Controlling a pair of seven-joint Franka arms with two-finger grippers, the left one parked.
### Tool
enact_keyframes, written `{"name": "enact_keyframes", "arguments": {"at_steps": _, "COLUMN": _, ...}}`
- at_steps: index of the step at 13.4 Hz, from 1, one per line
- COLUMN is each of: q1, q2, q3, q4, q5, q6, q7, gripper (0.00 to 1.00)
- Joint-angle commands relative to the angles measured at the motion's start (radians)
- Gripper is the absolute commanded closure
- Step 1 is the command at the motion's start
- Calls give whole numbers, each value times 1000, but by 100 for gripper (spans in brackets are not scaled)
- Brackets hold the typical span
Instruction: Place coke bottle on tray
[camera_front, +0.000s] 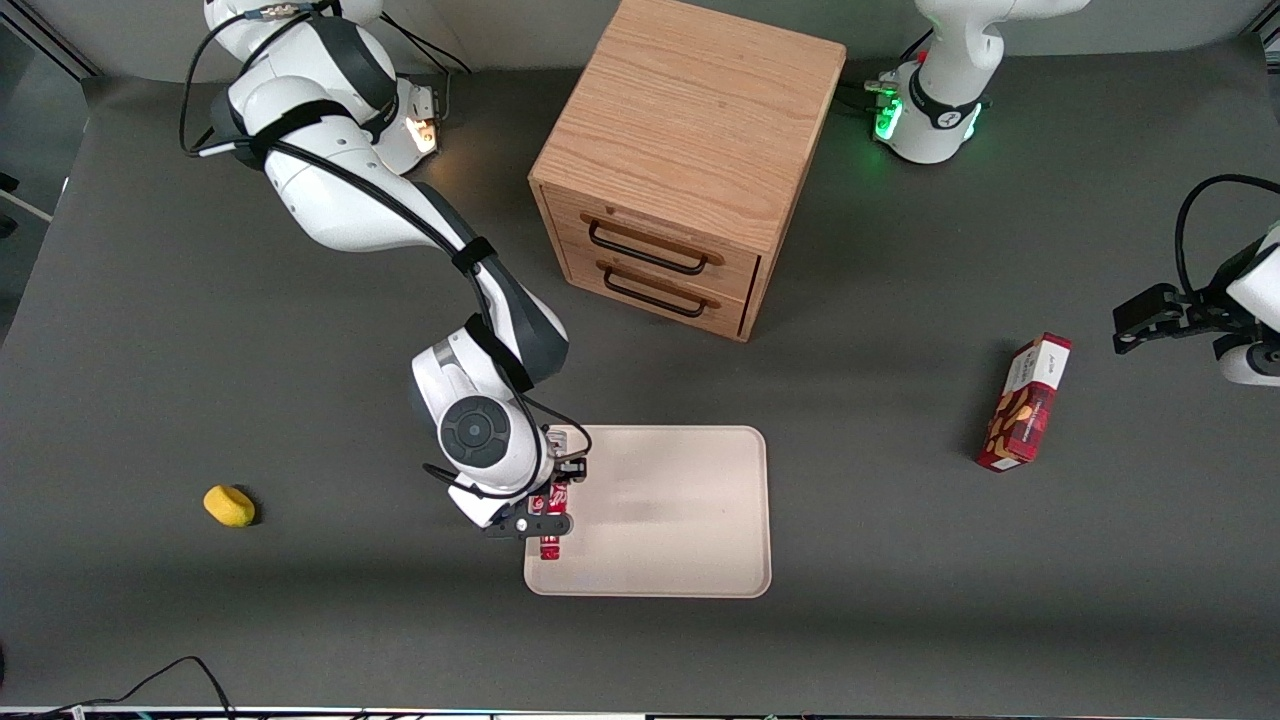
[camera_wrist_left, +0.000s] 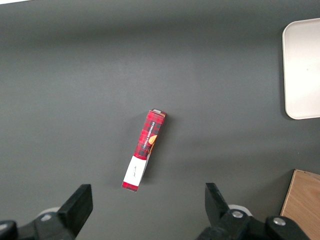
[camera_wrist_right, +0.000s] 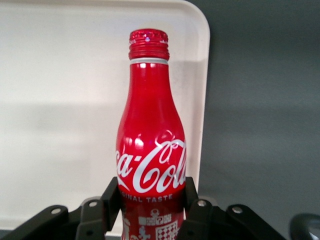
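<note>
Now carrying phase ending: pincer (camera_front: 549, 512) gripping coke bottle (camera_wrist_right: 150, 135) round lower body, fingers closed on both sides, hovering over tray (camera_front: 690, 560) edge nearest working arm. Next, prob: lowering, releasing w/o tipping.

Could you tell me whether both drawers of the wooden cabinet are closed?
Closed: both drawer fronts sit flush on the cabinet. The hand holds the coke bottle.

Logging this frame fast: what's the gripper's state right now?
Gripper: jaws closed on the coke bottle, holding it over the tray at the edge toward the working arm's end.
</note>
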Motion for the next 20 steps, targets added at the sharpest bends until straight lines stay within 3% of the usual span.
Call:
{"name": "enact_keyframes", "arguments": {"at_steps": 1, "q1": 32, "q2": 40, "q3": -24, "q4": 49, "q5": 18, "q6": 38, "q7": -9, "gripper": 100}}
{"name": "enact_keyframes", "arguments": {"at_steps": 7, "q1": 32, "q2": 66, "q3": -34, "q4": 47, "q5": 13, "q6": 58, "q7": -17, "gripper": 100}}
{"name": "enact_keyframes", "arguments": {"at_steps": 8, "q1": 35, "q2": 68, "q3": -51, "q4": 47, "q5": 15, "q6": 58, "q7": -14, "gripper": 93}}
{"name": "enact_keyframes", "arguments": {"at_steps": 10, "q1": 38, "q2": 73, "q3": -57, "q4": 47, "q5": 15, "q6": 60, "q7": -9, "gripper": 71}}
{"name": "enact_keyframes", "arguments": {"at_steps": 11, "q1": 40, "q2": 73, "q3": -57, "q4": 44, "q5": 13, "q6": 60, "q7": -10, "gripper": 19}}
{"name": "enact_keyframes", "arguments": {"at_steps": 12, "q1": 40, "q2": 71, "q3": -59, "q4": 43, "q5": 12, "q6": 61, "q7": -10, "gripper": 0}}
{"name": "enact_keyframes", "arguments": {"at_steps": 20, "q1": 38, "q2": 71, "q3": -59, "q4": 41, "q5": 12, "q6": 61, "q7": -12, "gripper": 0}}
